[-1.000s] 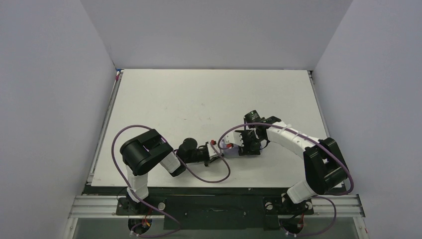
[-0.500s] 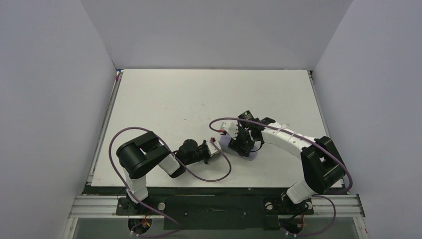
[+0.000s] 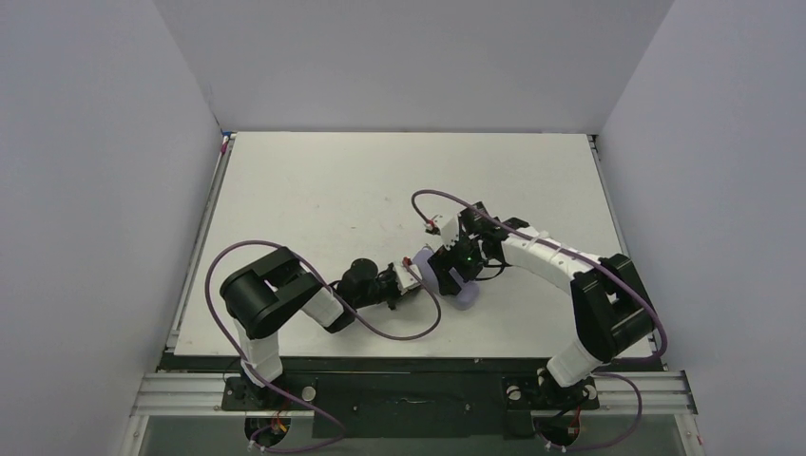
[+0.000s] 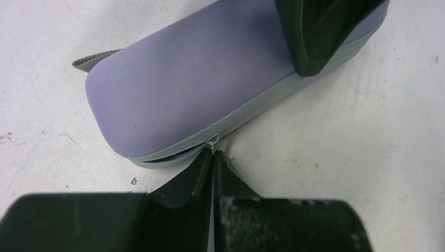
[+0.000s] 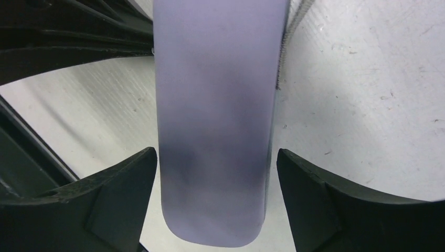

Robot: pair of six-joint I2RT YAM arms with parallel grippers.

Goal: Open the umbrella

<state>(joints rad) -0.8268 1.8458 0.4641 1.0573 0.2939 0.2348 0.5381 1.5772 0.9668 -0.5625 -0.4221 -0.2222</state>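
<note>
Fingertips of the left gripper [image 4: 212, 157] are pressed tightly together with no gap between them, and we see their points meeting the small metal ring [image 4: 213, 140] on the grey zipper seam [image 4: 252, 107] of a lavender case [image 4: 183, 79]. We cannot tell whether the ring itself is pinched. The case lies on the white table [image 3: 333, 190], in the near half and a little right of centre, with a short grey tab [image 4: 92, 60] sticking out of its rounded far end. Near the ring the seam gapes slightly, showing a dark slit. The right gripper [image 5: 215, 157] straddles the case across its width. Its two fingers are spread wide, and still opening, one on either side of the case, so we read it as not clamped on the case. From above, both arms reach inward and meet at this spot, the left low and nearly level with the table, the right coming from the other side. As for the umbrella, we cannot see it in any view; only the case's outer shell shows.
</note>
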